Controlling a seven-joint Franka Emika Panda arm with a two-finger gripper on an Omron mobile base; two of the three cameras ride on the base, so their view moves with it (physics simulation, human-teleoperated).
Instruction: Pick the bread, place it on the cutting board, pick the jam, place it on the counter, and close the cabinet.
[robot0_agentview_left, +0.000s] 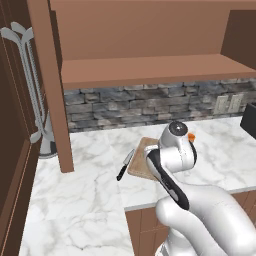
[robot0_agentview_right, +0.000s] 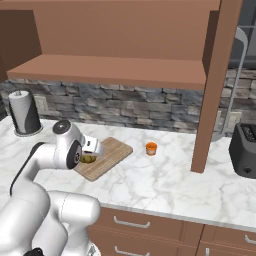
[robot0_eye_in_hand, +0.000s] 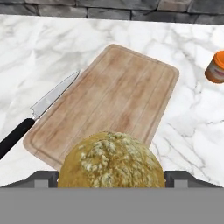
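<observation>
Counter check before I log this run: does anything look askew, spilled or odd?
Nothing is spilled or broken. The knife lies wholly on the counter, along the board's left edge. The jam stands upright beside the board. The cabinet is open and looks bare.

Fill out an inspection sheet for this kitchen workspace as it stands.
Surface: counter, white marble with grey veins.
Job's things: bread between the gripper's fingers, above the near end of the cutting board; jam already on the counter, beside the board; cabinet open, its door swung out.
Clutter: knife along the board's edge; paper towel roll; toaster.
Grippers: gripper spread wide around the bread; contact cannot be told.
Cables: nothing seen.
Surroundings: stone backsplash, wall outlets, wooden base drawers.
</observation>
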